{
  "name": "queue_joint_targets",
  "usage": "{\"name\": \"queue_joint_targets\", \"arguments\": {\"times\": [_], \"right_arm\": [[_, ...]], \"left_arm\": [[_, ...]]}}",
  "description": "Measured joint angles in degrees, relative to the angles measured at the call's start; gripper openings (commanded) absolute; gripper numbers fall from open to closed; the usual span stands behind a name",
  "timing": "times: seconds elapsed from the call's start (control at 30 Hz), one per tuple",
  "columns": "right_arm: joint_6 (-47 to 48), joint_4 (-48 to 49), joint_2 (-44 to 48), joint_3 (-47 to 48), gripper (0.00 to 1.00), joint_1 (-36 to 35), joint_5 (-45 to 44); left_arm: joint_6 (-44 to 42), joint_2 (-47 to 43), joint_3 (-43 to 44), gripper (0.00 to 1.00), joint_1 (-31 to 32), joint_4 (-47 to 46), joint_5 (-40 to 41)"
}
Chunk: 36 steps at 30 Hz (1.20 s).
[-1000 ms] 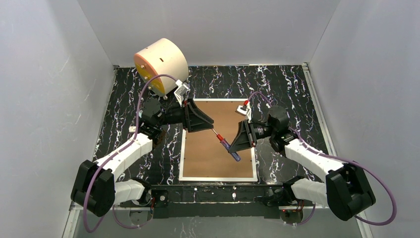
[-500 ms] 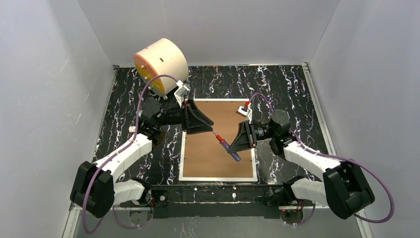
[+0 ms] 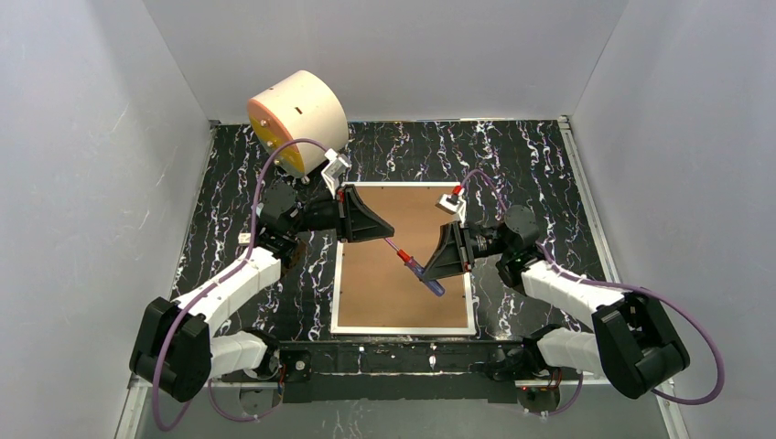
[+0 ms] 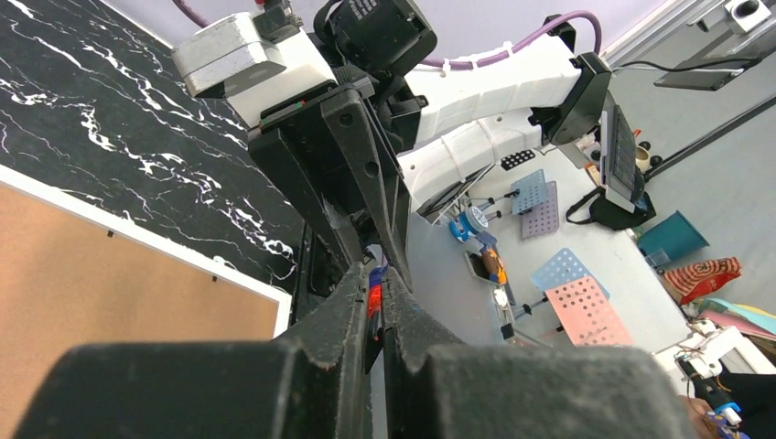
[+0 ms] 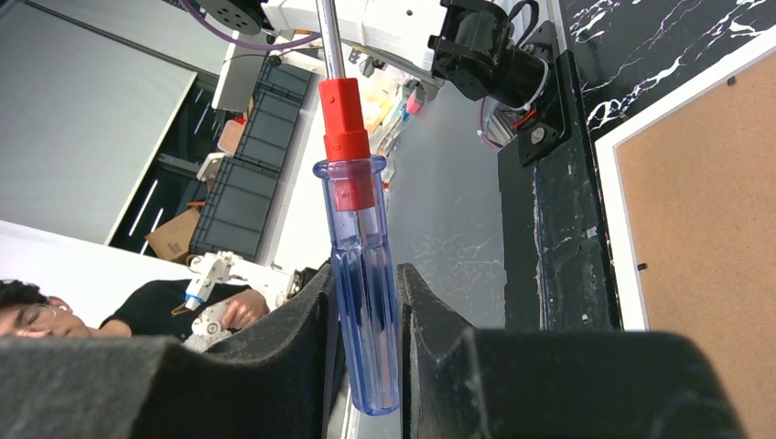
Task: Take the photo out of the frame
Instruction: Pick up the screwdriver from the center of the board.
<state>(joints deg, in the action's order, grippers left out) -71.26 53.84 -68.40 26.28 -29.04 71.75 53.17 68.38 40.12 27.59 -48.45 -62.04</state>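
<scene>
Frame [image 3: 403, 306] lies flat on the table [image 3: 531, 155], brown back up, under both grippers. Right gripper [image 3: 434, 271] clamps the blue handle of a screwdriver [image 3: 414, 266] above the frame's middle. Left gripper [image 3: 388, 230] is closed at the metal shaft's tip; whether it pinches it, I cannot tell.

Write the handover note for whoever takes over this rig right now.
Left pincer: shut at the shaft tip of the screwdriver; I cannot tell whether it actually pinches it.
Right pincer: shut on the screwdriver's blue handle, above the frame.
The frame lies flat, face down, with the brown backing board up and in place. The photo is not in view.
Done: nothing opened yet.
Left: free the backing board, lift it off, take out the photo.
</scene>
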Motion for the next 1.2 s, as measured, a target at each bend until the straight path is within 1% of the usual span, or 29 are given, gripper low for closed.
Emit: {"name": "queue_joint_targets", "arguments": {"times": [0.03,0.07,0.17,0.23,0.27,0.37,0.4,0.43,0.57,0.7,0.83,1.0,1.1,1.2], "right_arm": [[-0.1,0.3,-0.1,-0.1,0.01,0.0,-0.1],[-0.2,0.5,-0.1,-0.3,0.04,0.0,-0.4],[-0.3,0.7,-0.2,-0.8,0.27,0.0,-1.2],[0.4,-0.1,-0.1,-0.9,0.37,0.0,-1.8],[1.3,-1.3,0.2,-0.9,0.44,0.0,-2.3],[4.7,-8.7,2.2,-0.9,0.73,0.0,-6.4],[5.8,-11.1,2.8,-0.8,0.8,0.0,-7.9],[7.1,-13.3,3.6,-0.8,0.83,0.0,-9.5],[10.7,-17.9,8.0,-0.8,0.87,0.0,-14.8],[13.1,-17.9,11.3,-1.3,0.89,0.0,-18.7],[14.8,-17.1,15.3,-5.2,0.91,0.0,-24.5],[15.1,-13.9,19.1,-10.3,0.91,0.0,-30.6],[14.8,-11.1,19.4,-10.4,0.91,0.0,-32.7],[14.1,-8.3,19.3,-10.4,0.9,0.0,-34.1]], "left_arm": [[0.0,0.0,0.0,0.0,0.0,0.0,0.1],[0.0,0.0,0.0,0.0,0.0,0.1,0.4],[0.0,0.0,-0.2,0.0,0.0,0.5,1.7],[0.0,0.0,-0.4,0.0,0.0,1.1,2.8],[-0.1,0.0,-0.5,0.0,0.0,1.7,3.4],[-0.9,-0.1,-1.0,0.0,0.3,3.3,5.9],[-1.2,-0.2,-1.3,0.0,0.5,3.9,6.6],[-1.4,-0.3,-1.8,0.0,0.7,4.5,7.9],[-1.7,-1.5,-3.9,0.0,1.0,6.3,11.8],[-0.7,-4.0,-5.9,0.0,1.0,7.0,17.5],[2.1,-7.5,-9.0,0.0,1.0,6.5,23.7],[8.8,-10.3,-13.6,0.0,1.0,1.7,29.5],[13.7,-11.6,-17.2,0.0,1.2,-2.7,32.9],[17.1,-12.7,-19.9,0.0,1.6,-5.0,35.9]]}}
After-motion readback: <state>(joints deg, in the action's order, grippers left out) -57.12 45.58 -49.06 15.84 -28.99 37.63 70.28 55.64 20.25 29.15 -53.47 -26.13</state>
